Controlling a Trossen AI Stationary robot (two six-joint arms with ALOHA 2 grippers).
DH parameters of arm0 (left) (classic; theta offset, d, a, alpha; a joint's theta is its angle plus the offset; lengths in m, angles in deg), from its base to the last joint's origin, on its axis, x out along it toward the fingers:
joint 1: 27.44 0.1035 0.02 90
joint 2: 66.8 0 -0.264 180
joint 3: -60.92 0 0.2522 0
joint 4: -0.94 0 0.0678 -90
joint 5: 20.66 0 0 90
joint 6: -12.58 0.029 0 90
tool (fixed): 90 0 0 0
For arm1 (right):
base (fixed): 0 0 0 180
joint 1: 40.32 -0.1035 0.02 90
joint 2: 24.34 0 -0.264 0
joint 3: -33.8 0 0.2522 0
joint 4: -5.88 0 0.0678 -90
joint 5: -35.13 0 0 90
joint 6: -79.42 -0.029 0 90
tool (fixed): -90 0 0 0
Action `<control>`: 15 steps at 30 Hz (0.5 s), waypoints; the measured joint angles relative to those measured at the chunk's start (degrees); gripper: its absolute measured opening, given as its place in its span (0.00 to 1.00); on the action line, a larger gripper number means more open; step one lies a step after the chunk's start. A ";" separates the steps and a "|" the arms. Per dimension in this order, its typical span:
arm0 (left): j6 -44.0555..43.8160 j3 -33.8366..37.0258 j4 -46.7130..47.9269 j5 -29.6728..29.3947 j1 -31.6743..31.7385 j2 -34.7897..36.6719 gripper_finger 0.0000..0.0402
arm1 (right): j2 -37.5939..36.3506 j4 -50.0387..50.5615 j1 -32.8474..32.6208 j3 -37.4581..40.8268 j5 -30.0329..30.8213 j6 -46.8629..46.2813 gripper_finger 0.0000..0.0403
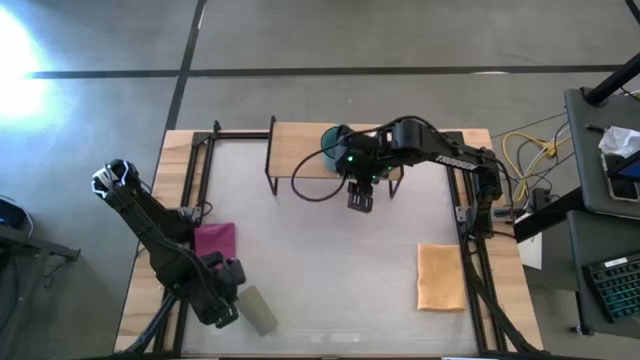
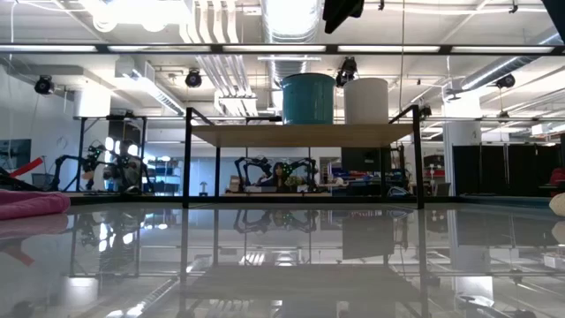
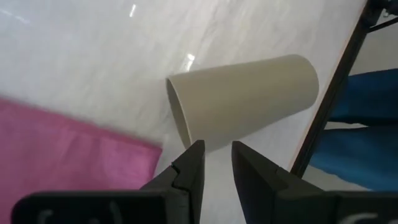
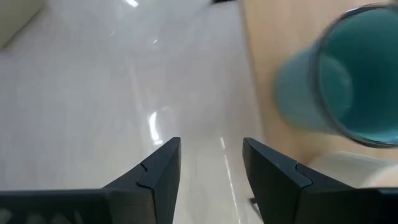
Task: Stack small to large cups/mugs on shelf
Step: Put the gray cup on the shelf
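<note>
The teal mug (image 2: 308,98) and the white mug (image 2: 365,101) stand upright side by side on the light-wood shelf (image 2: 300,134) at the table's far side. In the high view the right arm hides the white mug, and the teal mug (image 1: 333,150) shows beside it. My right gripper (image 1: 360,197) is open and empty, just in front of the shelf's near edge. The olive tumbler (image 3: 242,99) lies on its side on the table at the near left. My left gripper (image 3: 216,158) is just before the tumbler's open end, its fingers a narrow gap apart.
A pink cloth (image 1: 215,240) lies at the table's left, close to the left arm. An orange cloth (image 1: 440,277) lies at the near right. Black frame rails (image 1: 195,170) run along the table's left and right sides.
</note>
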 joint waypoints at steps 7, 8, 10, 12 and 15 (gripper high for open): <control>-5.92 7.06 -4.86 -1.68 0.63 7.63 0.16 | 0.05 -0.46 0.05 3.99 -0.60 0.15 0.41; -7.30 9.07 -6.11 -2.26 0.63 9.79 0.16 | 0.05 -0.49 0.03 4.38 -0.60 0.14 0.41; -9.41 14.03 -10.23 -3.18 1.06 14.86 0.16 | 0.04 -0.57 0.01 5.07 -0.64 0.13 0.41; -11.43 20.15 -16.69 -3.93 2.22 20.17 0.16 | 0.03 -0.70 0.01 5.95 -0.64 -0.04 0.41; -12.03 29.40 -27.73 -4.10 4.25 27.23 0.16 | 0.01 -0.78 0.03 7.41 -0.65 -0.76 0.41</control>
